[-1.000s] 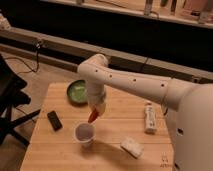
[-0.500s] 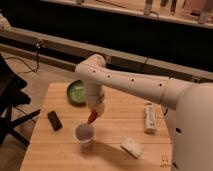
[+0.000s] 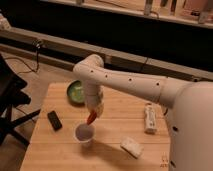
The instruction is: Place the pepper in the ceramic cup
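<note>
Pepper [image 3: 91, 118] is held, tip down, in the closed gripper [image 3: 94, 111] just above the rim of the ceramic cup [image 3: 84, 134] on the wooden table [image 3: 115, 112]; pickup and carry appear done, while lowering and release remain.

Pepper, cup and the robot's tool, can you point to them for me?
pepper [image 3: 91, 118], camera view, on its orange-red body under the tool.
ceramic cup [image 3: 84, 133], camera view, on its pale inside.
tool [image 3: 94, 111], camera view, at its tips above the cup.
</note>
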### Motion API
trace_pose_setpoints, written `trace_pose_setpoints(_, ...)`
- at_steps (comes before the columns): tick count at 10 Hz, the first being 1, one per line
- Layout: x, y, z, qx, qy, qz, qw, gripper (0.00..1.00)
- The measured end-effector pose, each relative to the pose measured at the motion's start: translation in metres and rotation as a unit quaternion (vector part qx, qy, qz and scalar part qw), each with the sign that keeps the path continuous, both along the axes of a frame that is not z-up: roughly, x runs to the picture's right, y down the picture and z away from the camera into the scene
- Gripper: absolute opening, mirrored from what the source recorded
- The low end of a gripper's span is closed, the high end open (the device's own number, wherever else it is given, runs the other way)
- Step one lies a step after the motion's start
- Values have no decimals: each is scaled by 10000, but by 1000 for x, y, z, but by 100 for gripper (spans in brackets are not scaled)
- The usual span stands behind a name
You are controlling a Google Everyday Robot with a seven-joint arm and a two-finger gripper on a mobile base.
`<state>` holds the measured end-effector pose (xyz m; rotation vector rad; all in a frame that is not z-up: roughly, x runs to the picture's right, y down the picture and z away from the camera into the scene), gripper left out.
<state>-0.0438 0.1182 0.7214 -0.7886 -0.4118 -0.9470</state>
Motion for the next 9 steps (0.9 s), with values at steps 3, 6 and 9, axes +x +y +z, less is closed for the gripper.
trace_pose_setpoints(3, -7, 8, -5, 180, -253, 8, 9995, 0)
trace_pose_setpoints(6, -14, 27, -10, 444, -546, -52, 9975, 1)
trace_pose_setpoints(9, -17, 41, -11, 588, -598, -128, 9964, 27)
